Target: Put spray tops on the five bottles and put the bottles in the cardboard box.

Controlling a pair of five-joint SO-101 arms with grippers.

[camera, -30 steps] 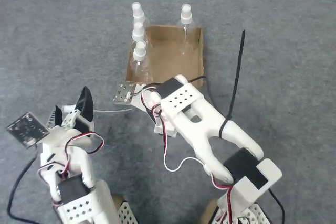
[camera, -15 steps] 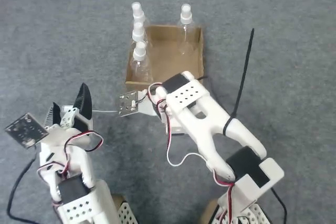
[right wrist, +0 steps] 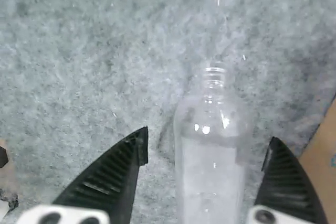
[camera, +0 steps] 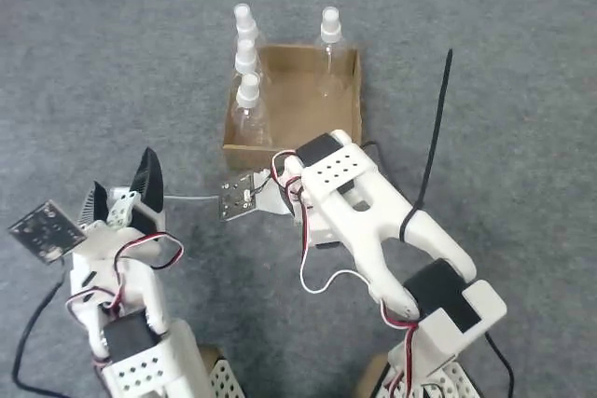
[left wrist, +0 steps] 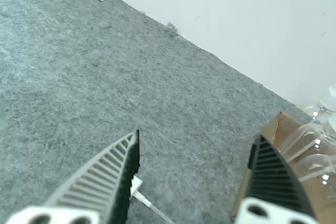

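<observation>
Clear capless bottle [right wrist: 212, 156] on grey carpet [right wrist: 79, 51] sits between spread ribbed jaws of right pincer [right wrist: 207, 136]; left pincer [left wrist: 197, 135] gapes.

1. Uncapped bottle [right wrist: 212, 150], between the fingers of the right gripper [right wrist: 207, 136]: its base is cut off by the picture's edge.
2. Bottles [left wrist: 315, 148] and cardboard box [left wrist: 274, 129], beyond one finger of the left gripper [left wrist: 197, 135]: cut off at the edge.
3. Thin white piece [left wrist: 140, 193] beside the other finger: partly hidden behind it, too small to identify.

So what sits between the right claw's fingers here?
A clear bottle with no spray top, over grey carpet; the right wrist view shows gaps on both sides of it.
</observation>
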